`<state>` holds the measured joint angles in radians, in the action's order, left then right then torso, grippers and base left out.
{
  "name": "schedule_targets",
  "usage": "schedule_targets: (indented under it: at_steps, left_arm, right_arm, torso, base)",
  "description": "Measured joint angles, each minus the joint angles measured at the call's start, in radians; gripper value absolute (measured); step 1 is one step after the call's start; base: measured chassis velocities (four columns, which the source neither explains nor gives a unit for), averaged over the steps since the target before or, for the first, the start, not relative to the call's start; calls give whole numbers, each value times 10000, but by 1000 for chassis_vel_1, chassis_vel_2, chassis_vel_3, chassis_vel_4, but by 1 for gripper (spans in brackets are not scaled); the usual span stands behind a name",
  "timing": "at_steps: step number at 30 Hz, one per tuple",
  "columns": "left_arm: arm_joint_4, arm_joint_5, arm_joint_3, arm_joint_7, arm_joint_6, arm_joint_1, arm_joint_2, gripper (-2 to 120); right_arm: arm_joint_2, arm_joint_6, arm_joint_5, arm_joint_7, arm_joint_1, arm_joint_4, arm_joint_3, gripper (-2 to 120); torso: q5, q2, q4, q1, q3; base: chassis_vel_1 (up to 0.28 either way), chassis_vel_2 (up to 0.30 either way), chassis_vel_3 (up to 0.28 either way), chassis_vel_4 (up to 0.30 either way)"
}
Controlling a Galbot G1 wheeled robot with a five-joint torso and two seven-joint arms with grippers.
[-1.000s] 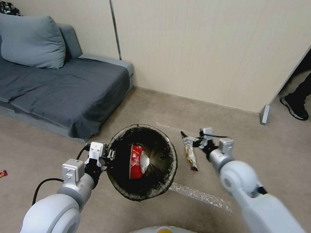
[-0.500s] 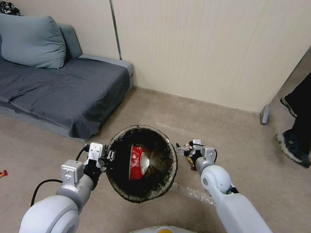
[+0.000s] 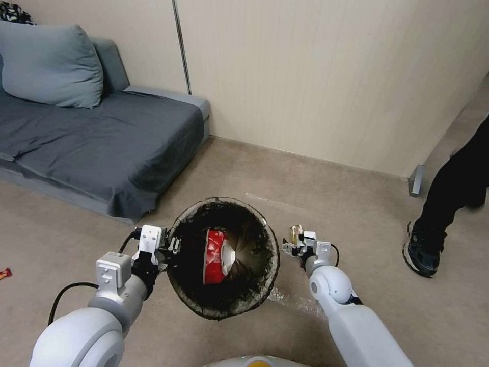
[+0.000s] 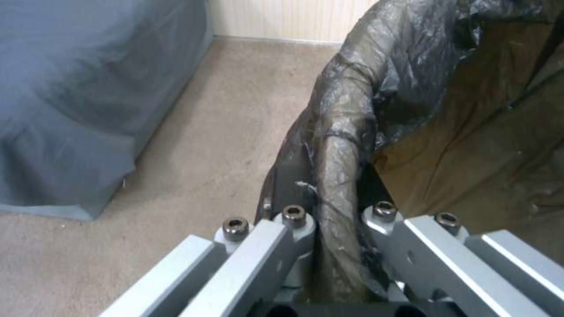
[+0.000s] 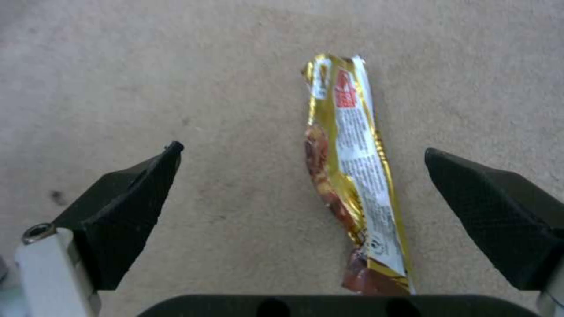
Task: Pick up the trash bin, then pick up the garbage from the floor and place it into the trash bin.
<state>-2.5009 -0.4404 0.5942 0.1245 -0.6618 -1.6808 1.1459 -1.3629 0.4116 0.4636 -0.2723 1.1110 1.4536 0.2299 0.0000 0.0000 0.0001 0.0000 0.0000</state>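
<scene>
The trash bin (image 3: 256, 285), lined with a dark bag, hangs tilted above the floor in the head view, and a red packet (image 3: 214, 255) lies inside it. My left gripper (image 3: 170, 247) is shut on the bin's near-left rim. The left wrist view shows the bag-covered rim (image 4: 343, 145) pinched in the left gripper (image 4: 338, 215). My right gripper (image 3: 295, 245) hovers open just right of the bin, over a yellow snack wrapper (image 3: 295, 232) on the floor. In the right wrist view that wrapper (image 5: 352, 176) lies lengthwise between the spread fingers of the right gripper (image 5: 302, 150), closer to one of them.
A grey sofa (image 3: 91, 137) with a pillow (image 3: 48, 63) stands at the left against the beige wall. A person's dark leg and shoe (image 3: 423, 252) stand at the right. A strip of tape (image 3: 298, 302) crosses the carpet, and a small red scrap (image 3: 4, 273) lies at the far left edge.
My right gripper moved down and settled over the yellow wrapper. The person at the right stepped closer. The left arm and bin stayed put.
</scene>
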Motion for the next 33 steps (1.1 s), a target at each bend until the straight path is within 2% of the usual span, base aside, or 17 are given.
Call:
schedule_targets:
  at_steps: [13, 33]
  left_arm:
    - [0, 0, -3, -19, -3, -74, 8, 1]
    - [6, 8, -12, -66, -7, -139, -49, 1]
  right_arm:
    - [-385, -433, -563, 107, -525, -1639, 401, 100]
    - [-715, -705, -819, 464, -951, -3096, 822, 100]
  torso:
    - [0, 0, -1, 0, 0]
    - [0, 0, -1, 0, 0]
  base:
    - [0, 0, 0, 0]
    - [0, 0, 0, 0]
